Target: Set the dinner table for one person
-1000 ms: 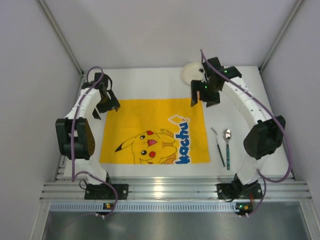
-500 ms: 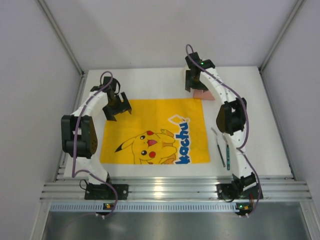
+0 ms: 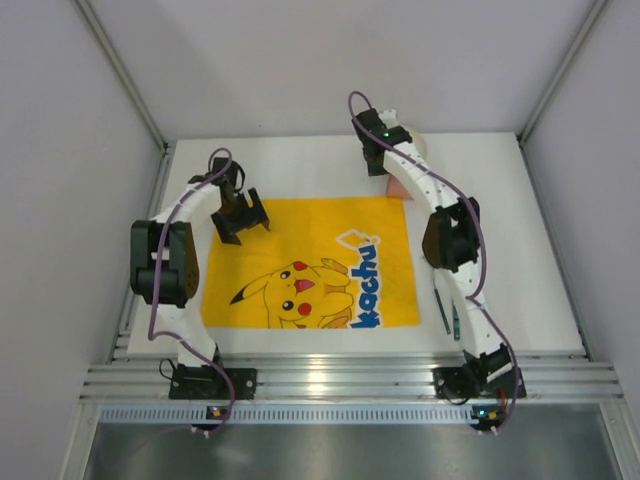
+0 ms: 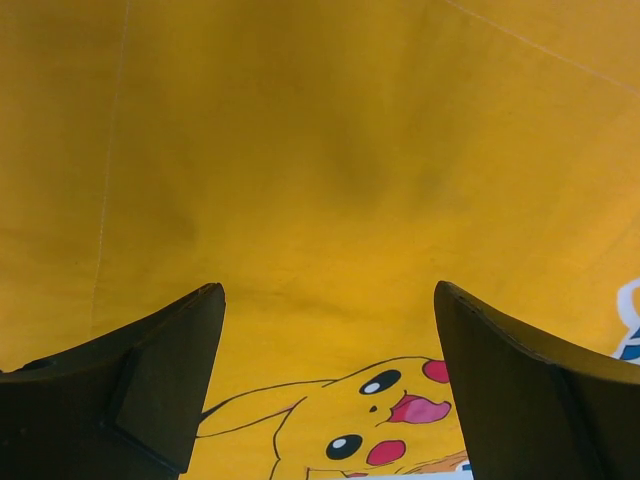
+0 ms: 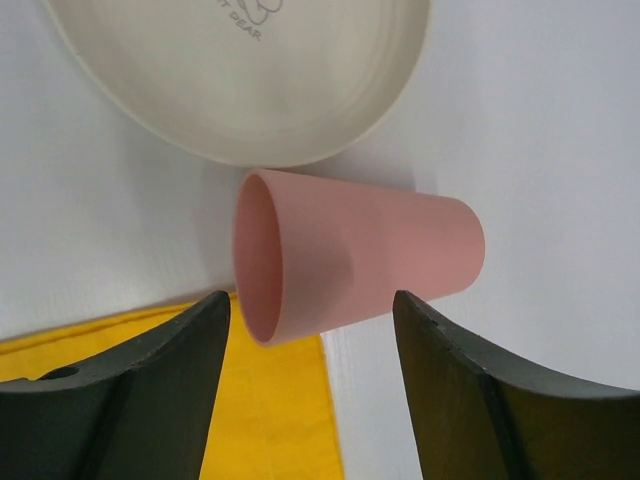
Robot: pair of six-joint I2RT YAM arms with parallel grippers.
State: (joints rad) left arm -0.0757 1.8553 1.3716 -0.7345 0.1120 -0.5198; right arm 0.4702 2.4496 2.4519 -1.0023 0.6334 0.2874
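The dinner table (image 3: 545,230) lies flat beneath both arms, with the yellow Pikachu mat (image 3: 310,260) at its centre. In the last second the right gripper (image 5: 310,310) has swung to the far edge. It now hangs with jaws spread over a pink cup (image 5: 355,255) lying on its side just beside the cream plate (image 5: 240,80). The left gripper (image 4: 328,295), also spread and empty, has drifted over the mat. Picking up the cup looks like the next step.

yellow pikachu mat (image 3: 300,232), pink cup (image 5: 370,252) beside cream plate (image 5: 240,90)

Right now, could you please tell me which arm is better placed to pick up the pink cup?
Right. The right fingers hang open over the pink cup by the plate; the left fingers hover over the yellow mat, far off.
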